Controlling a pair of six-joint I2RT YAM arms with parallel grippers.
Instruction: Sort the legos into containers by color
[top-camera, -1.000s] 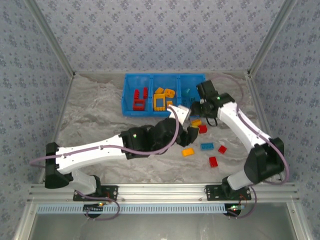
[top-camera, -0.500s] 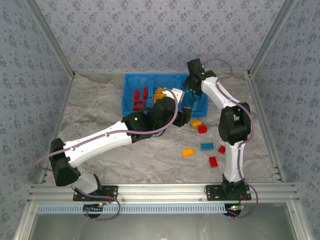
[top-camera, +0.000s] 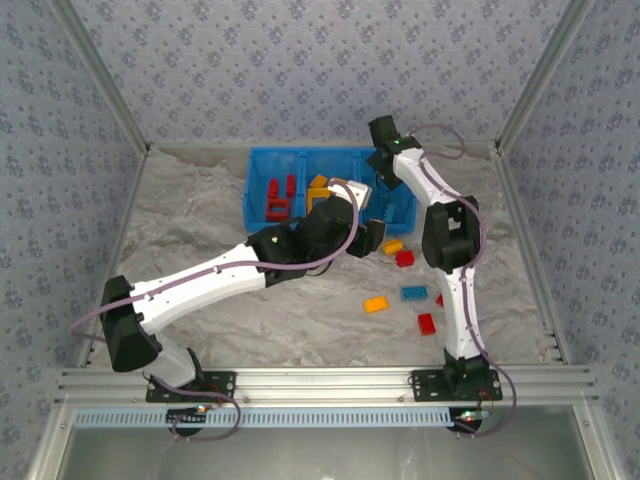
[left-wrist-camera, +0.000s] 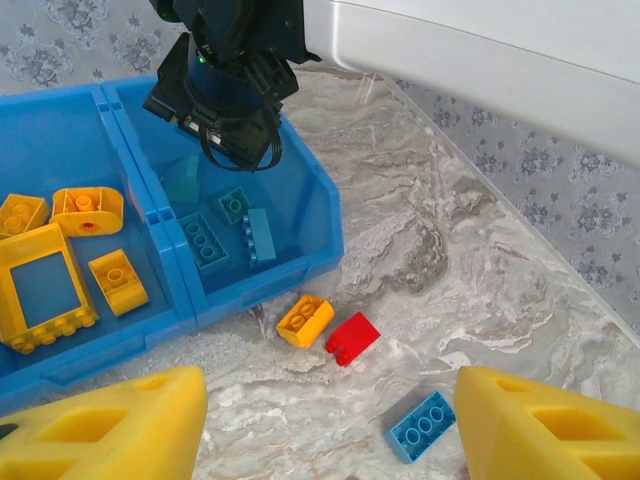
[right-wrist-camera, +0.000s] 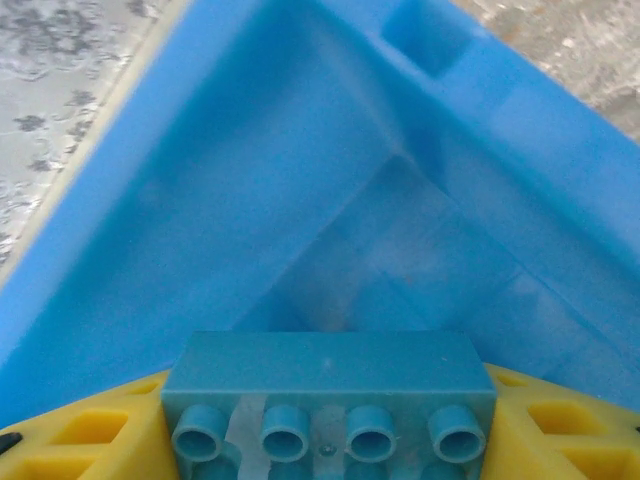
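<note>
My right gripper hangs over the right compartment of the blue bin, shut on a teal four-stud brick held between its yellow fingers; the compartment's blue wall lies just below. That compartment holds several teal bricks. The middle one holds yellow pieces, the left one red bricks. My left gripper is open and empty above the table in front of the bin, near an orange brick, a red brick and a blue brick.
More loose bricks lie on the crinkled grey cover right of centre: an orange one and a red one. The right arm stretches across this patch. Patterned walls close in the back and sides.
The right gripper carried the teal brick from the bin's front edge down over the right compartment. The left gripper moved toward the bin's front wall.
</note>
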